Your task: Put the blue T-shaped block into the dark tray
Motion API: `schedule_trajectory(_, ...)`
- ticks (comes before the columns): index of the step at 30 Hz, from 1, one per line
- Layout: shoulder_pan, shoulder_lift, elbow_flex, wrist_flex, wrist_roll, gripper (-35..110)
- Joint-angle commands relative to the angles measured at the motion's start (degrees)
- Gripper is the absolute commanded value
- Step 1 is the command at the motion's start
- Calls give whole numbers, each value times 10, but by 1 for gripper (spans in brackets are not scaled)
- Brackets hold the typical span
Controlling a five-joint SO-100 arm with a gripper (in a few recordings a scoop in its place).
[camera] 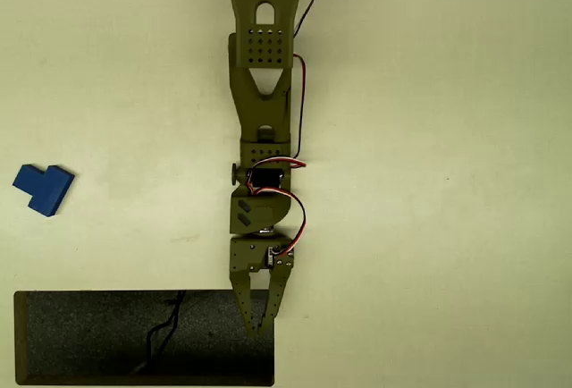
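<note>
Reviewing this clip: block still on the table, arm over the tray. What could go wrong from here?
1. The gripper sits over the right end of the dark tray, far from the blue T-shaped block; a low sweep leftward might catch the tray's rim.
2. The block lies near the overhead view's left edge, so reach may be marginal.
3. Its T outline lies askew, so a misaligned grasp could slip.

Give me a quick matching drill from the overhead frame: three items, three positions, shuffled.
Items:
1. blue T-shaped block
2. dark tray
3. hand

Positions:
A. lower left, along the bottom edge
B. tips over the tray's right end
C. on the table at the left edge, above the tray

Pairs: 1-C, 2-A, 3-B
</note>
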Motion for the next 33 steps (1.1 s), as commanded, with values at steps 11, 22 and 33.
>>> schedule_trajectory(11,-15,191,275,-111,62,0)
schedule_trajectory(22,40,849,787,336,178,0)
schedule_trajectory(33,149,1139,905,954,-14,0)
